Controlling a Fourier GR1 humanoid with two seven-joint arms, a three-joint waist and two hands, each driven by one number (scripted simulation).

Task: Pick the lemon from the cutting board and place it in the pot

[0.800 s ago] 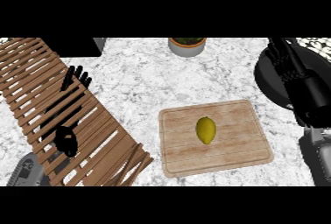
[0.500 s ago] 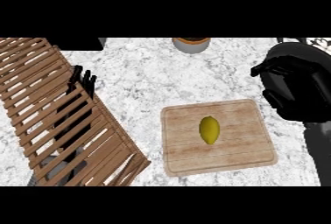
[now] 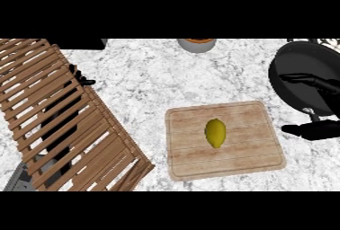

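A yellow lemon (image 3: 215, 132) lies lengthwise in the middle of the wooden cutting board (image 3: 249, 155). The black pot (image 3: 295, 60) stands at the right, just beyond the board's far right corner. My right hand (image 3: 317, 130) comes in from the right edge and is open: one black finger (image 3: 310, 81) reaches across the pot, and the thumb lies by the board's right side, a short way from the lemon. My left hand (image 3: 81, 80) is open at the left, mostly hidden under a slatted rack, with only fingertips poking past its edge.
A large wooden slatted rack (image 3: 60, 112) slants across the left of the marble counter (image 3: 153, 76). A grey plant pot with an orange rim (image 3: 196, 44) stands at the far edge. My grey left forearm (image 3: 23, 177) shows at the lower left.
The right hand has dropped from over the pot toward the board's right side, its thumb now level with the lemon. The whole scene has barely shifted in view. The lemon has not moved on the board.
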